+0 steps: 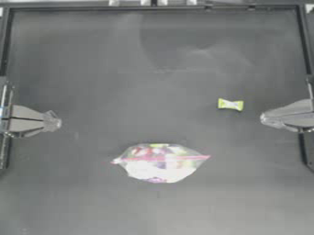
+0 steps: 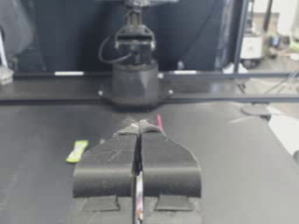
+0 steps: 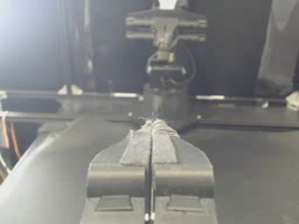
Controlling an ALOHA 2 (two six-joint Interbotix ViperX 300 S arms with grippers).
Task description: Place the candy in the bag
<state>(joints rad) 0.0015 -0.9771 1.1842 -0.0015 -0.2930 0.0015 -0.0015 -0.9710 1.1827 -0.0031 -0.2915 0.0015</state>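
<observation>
Lying flat: yellow-green bow-tie candy (image 1: 230, 104); left tool (image 1: 54, 122), right tool (image 1: 265, 118) both pressed together.

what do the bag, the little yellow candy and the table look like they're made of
The bag: thin clear plastic, crinkled and glinting, with a pink seal strip. The candy: probably glossy film or foil wrap, twisted at both ends. The table: a dark, smooth surface with soft sheen; material unclear.

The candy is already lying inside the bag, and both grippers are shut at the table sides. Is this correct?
Not quite. The top view shows the candy lying on the table, apart from the bag. The left gripper and right gripper are indeed shut at the sides.
</observation>
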